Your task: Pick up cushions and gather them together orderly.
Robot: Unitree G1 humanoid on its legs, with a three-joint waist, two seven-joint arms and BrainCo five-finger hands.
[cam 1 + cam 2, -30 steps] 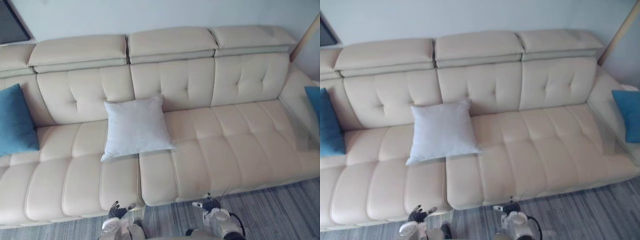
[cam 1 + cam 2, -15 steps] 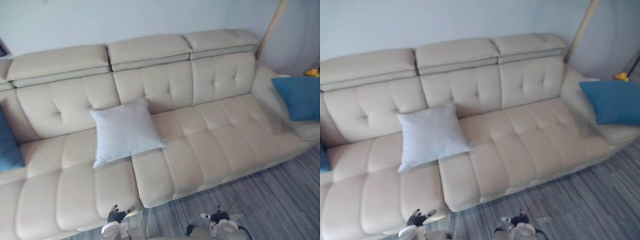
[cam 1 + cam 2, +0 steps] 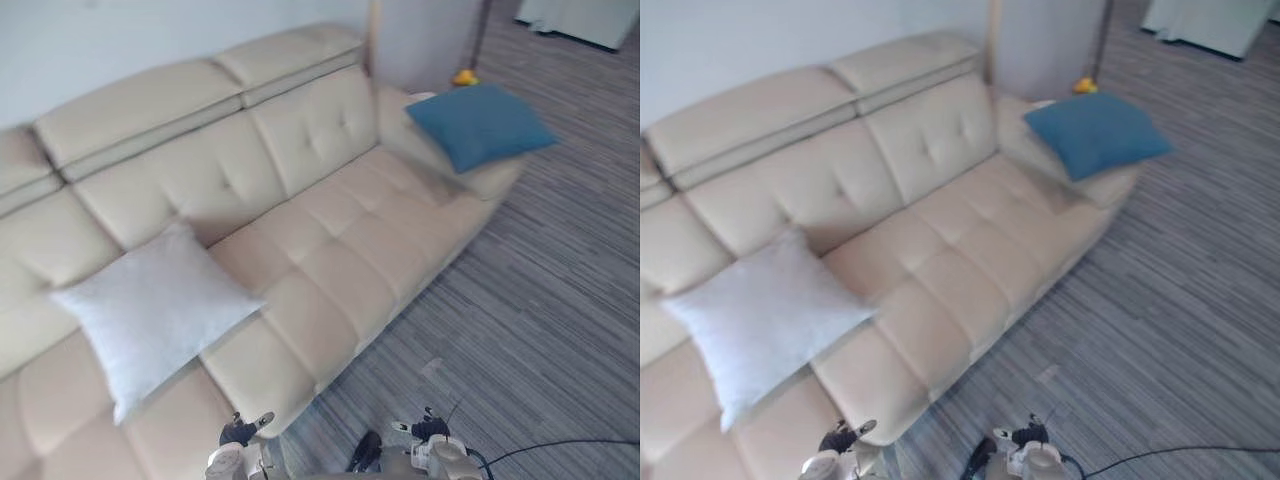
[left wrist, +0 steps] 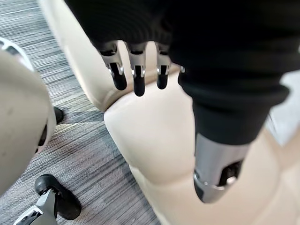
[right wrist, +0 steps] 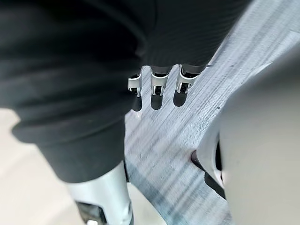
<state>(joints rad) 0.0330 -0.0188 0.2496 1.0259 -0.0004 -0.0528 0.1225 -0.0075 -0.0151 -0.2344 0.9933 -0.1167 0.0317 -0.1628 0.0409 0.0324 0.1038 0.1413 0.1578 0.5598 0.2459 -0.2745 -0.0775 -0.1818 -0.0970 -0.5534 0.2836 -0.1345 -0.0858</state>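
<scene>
Seen from the head, the long cream sofa (image 3: 330, 250) runs from about 8 o'clock up to 1 o'clock, and the two cushions on it lie well apart. The pale cushion (image 3: 150, 305) leans back on the seat at about 8 o'clock, one corner hanging toward the front edge. The blue cushion (image 3: 480, 122) rests on the far armrest (image 3: 490, 178) at about 1 o'clock, with a small yellow object (image 3: 463, 77) on the striped floor (image 3: 540, 300) just beyond it.

Both hands hang low at 6 o'clock and hold nothing. The left hand (image 4: 139, 79) is released, its fingers straight and pointing down over the sofa's front corner without touching it. The right hand (image 5: 157, 84) is equally slack, fingers loose above bare floor.

I would say the job is at its opening step: choosing a cushion and getting within reach, with nothing gathered yet. The pale cushion is the nearer one, but the robot is turning away from it toward the blue one, which calls for a walk along the sofa front toward 1 o'clock. Either way, the robot must close in on the seat, raise its arms from their hanging pose and keep the fingers spread wide, since a soft, bulky cushion will likely need gripping at opposite edges, before it is carried over and set squarely beside the other.
</scene>
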